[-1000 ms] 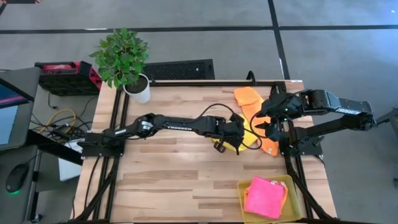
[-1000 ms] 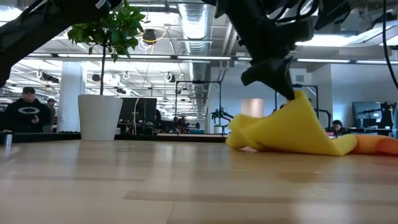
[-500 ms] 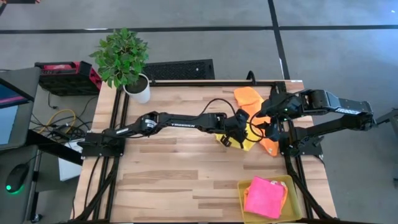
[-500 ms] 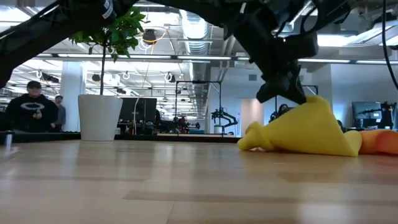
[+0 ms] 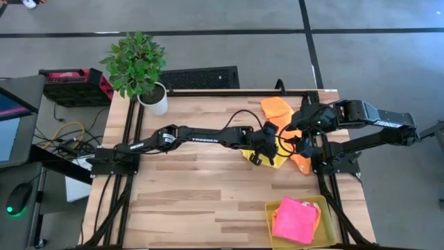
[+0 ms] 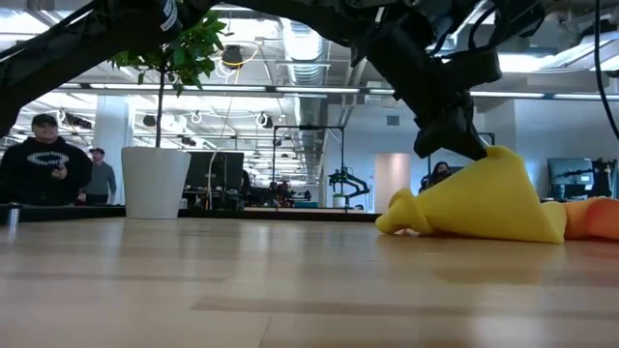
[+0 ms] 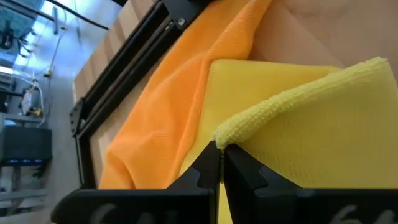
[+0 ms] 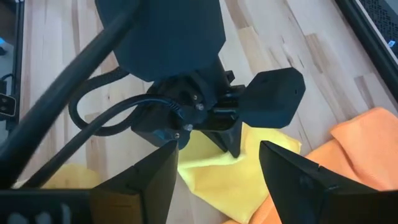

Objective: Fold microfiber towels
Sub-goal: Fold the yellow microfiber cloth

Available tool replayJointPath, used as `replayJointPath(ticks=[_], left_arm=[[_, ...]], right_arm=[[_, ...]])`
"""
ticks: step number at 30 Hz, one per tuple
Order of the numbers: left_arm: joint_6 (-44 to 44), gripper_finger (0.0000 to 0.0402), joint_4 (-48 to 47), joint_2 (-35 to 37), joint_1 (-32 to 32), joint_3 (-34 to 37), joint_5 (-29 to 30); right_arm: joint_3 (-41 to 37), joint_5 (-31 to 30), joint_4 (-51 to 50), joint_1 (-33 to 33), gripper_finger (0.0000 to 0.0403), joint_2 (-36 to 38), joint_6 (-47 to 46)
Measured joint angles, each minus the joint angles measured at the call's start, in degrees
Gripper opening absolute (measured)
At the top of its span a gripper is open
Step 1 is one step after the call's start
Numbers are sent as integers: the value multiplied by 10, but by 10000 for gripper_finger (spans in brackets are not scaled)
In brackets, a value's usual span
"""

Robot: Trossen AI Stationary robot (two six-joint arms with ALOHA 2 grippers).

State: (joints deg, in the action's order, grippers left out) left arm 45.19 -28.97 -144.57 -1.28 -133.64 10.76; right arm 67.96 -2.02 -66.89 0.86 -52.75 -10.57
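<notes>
High view gives us the wooden table (image 5: 187, 194) from above. At its far left corner we see a potted plant (image 5: 139, 69). The left arm reaches from the left edge across the middle of the table, and the left gripper (image 5: 267, 149) sits on the yellow towel (image 5: 277, 158), right of centre. In the left wrist view its two dark fingers (image 7: 211, 171) are pressed together on a raised edge of this towel (image 7: 311, 124), so we say the jaws are closed and pinch the cloth. In the low view the towel (image 6: 484, 208) rises to a peak where the gripper (image 6: 464, 145) holds it, and its lower part lies on the table.

Just beside the yellow towel, toward the right edge, lies an orange towel (image 5: 277, 110), partly under it. The right gripper (image 5: 300, 139) hovers near, above the orange cloth; in the right wrist view its jaws stand wide apart and hold nothing.

At the near right corner a yellow tray (image 5: 327, 232) holds the pink towel (image 5: 295, 219).

In the low view we see two people (image 6: 44, 169) standing in the room far behind the table.
</notes>
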Motion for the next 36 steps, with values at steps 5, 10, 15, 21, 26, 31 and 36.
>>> replayJointPath(ticks=[5, 10, 15, 21, 26, 31, 36], left_arm=[[-26, 0, -1, 0, 0, 0, 0], [-23, 0, -2, 0, 2, 0, 30], [-25, 1, -3, 0, 2, 0, 15], [-17, 19, -11, 0, 2, 0, -33], [-33, 59, -11, 0, 2, 0, -26], [-34, 99, -11, 0, 2, 0, -21], [-39, 118, -16, 0, 7, -5, 49]], right_arm=[[0, 0, 0, 0, 249, 0, 0], [0, 0, 0, 0, 249, 0, 0], [0, 0, 0, 0, 249, 0, 0], [0, 0, 0, 0, 249, 0, 0], [0, 0, 0, 0, 249, 0, 0], [0, 0, 0, 0, 249, 0, 0], [0, 0, 0, 0, 249, 0, 3]])
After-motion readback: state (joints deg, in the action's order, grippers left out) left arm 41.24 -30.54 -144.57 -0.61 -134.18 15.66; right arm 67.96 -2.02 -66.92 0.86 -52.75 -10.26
